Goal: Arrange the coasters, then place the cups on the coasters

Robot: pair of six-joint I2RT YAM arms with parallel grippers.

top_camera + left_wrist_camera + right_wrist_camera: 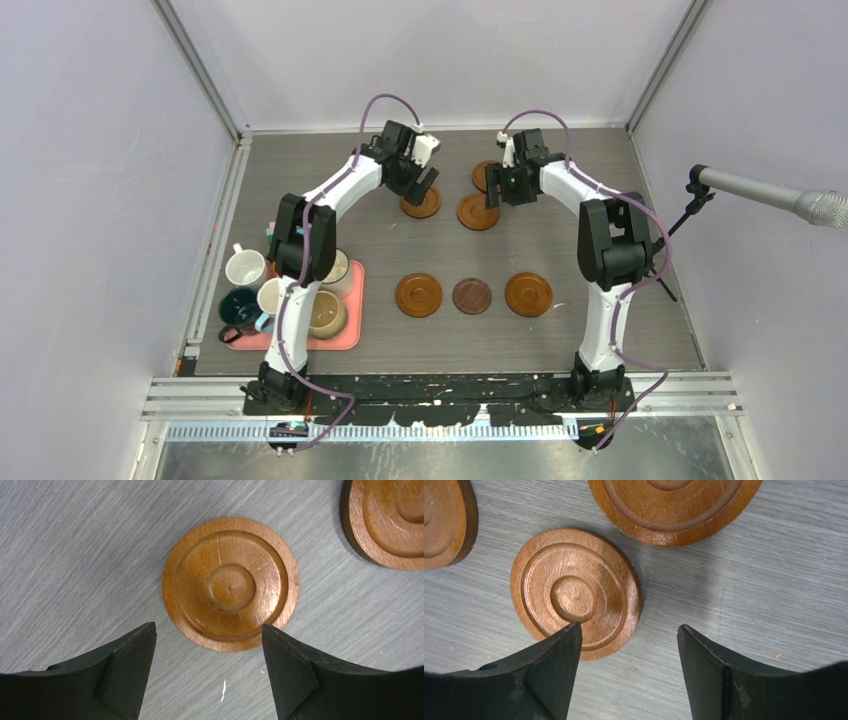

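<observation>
Your left gripper [207, 626] is sitting open, fingers [127, 670] gripping nothing, hovering over the near edge of a rimmed coaster [231, 584] that's lying flat on the table [75, 555]. Your right gripper [629, 626] is hanging open and empty too, one finger overlapping a second coaster [574, 592] in its view; a third coaster [674, 505] is lying just beyond it. Overhead, you're seeing a far cluster [478, 211] of three coasters by both grippers and three more sitting in a near row, the dark coaster [472, 296] in the middle. The cups [245, 266] are sitting at the far left, on and apparently beside the pink tray [345, 335]; the arm is hiding some, so I can't count them.
</observation>
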